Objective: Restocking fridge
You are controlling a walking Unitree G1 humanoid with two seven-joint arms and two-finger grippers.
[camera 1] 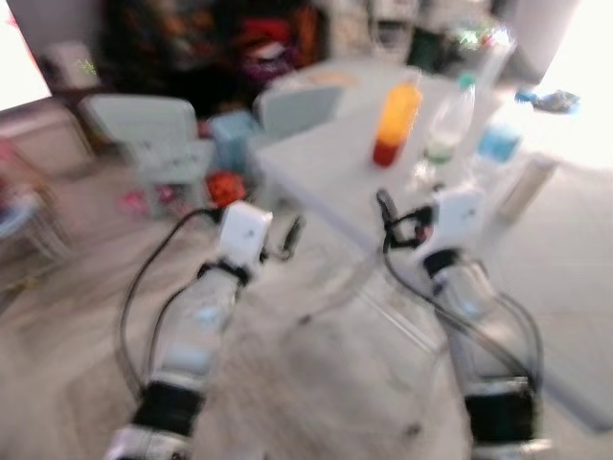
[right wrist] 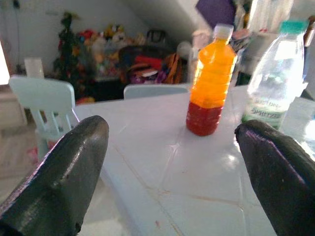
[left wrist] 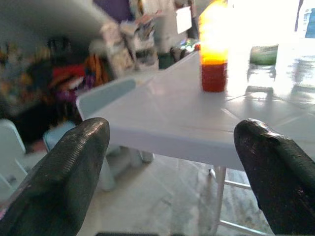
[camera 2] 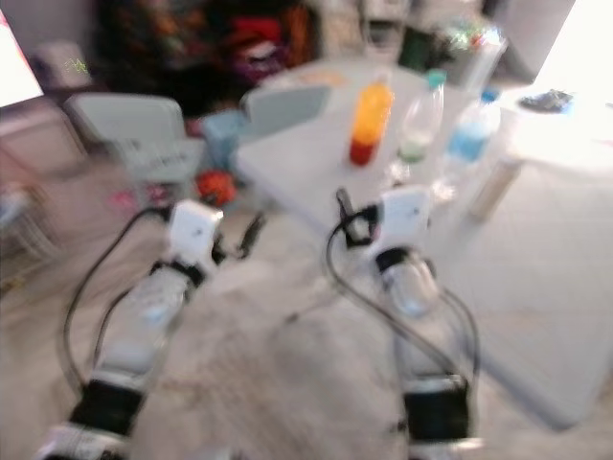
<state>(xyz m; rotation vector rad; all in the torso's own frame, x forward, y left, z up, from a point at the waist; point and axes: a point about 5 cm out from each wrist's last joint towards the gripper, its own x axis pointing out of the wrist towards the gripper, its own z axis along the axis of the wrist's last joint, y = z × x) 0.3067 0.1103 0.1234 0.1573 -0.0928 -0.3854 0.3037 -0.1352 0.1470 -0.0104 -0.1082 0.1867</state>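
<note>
An orange drink bottle (camera 1: pixel 396 123) with a red bottom band stands on a white table (camera 1: pixel 316 168), ahead of the right arm. Beside it are a clear bottle (right wrist: pixel 275 83) with a green cap and a blue-labelled bottle (camera 1: pixel 500 134). My left gripper (left wrist: pixel 172 130) is open in front of the table's corner, holding nothing. My right gripper (right wrist: pixel 172 128) is open too, low over the table's near edge, with the orange bottle (right wrist: pixel 211 81) ahead between its fingers. The head views are blurred.
Pale green child chairs stand left (camera 1: pixel 153 134) and behind the table (camera 1: pixel 297 105). A blue stool (camera 1: pixel 230 134) and a red-orange toy (camera 1: pixel 222 187) are on the floor between them. Dark shelves of toys (camera 1: pixel 239 38) fill the back wall.
</note>
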